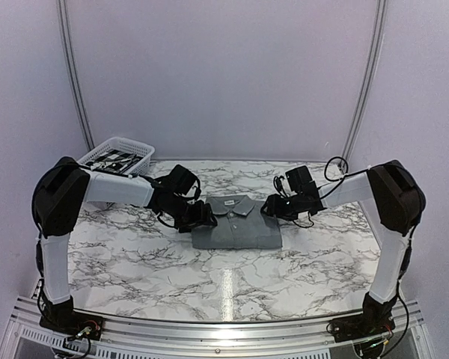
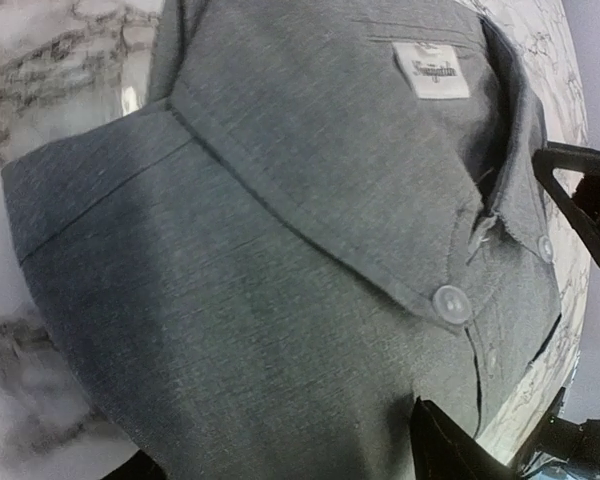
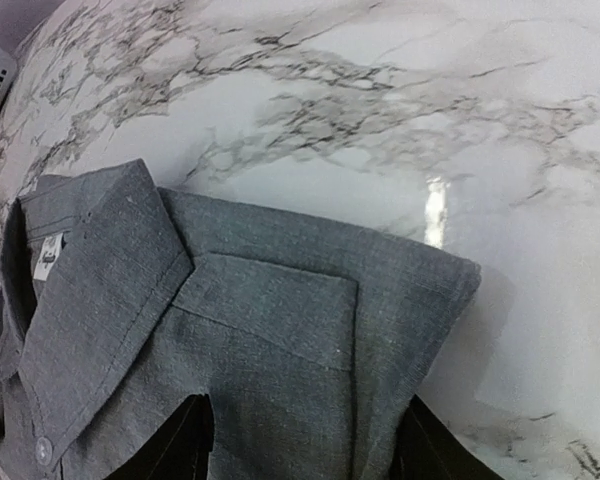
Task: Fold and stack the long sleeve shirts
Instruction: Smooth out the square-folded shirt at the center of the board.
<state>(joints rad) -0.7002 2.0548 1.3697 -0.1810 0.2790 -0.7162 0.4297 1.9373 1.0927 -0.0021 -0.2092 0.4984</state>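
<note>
Marble-patterned tabletop (image 1: pixel 135 262) carries one grey long sleeve shirt (image 1: pixel 236 224), folded into a compact rectangle at the centre with the collar toward the far side. A white basket (image 1: pixel 118 155) stands at the far left corner, and its contents cannot be identified. The left gripper (image 1: pixel 202 217) sits at the shirt's left shoulder and the right gripper (image 1: pixel 273 207) at the opposite shoulder. Each pincer stands spread, with fabric lying flat and unpinched between the fingers (image 3: pixel 185 440), so neither has hold of anything. Hazard 1: closing on the top layer alone, near the chest pocket (image 3: pixel 270 300), would probably peel the fold open on lifting. Hazard 2: unequal lift or travel between the two arms would likely skew the rectangle or let tucked sleeves fall out. Hazard 3: a fingertip snagging the collar near the collar button (image 2: pixel 450 303) could distort the collar. Hazard 4: sliding instead of lifting may bunch the lower layers against the surface.
</note>
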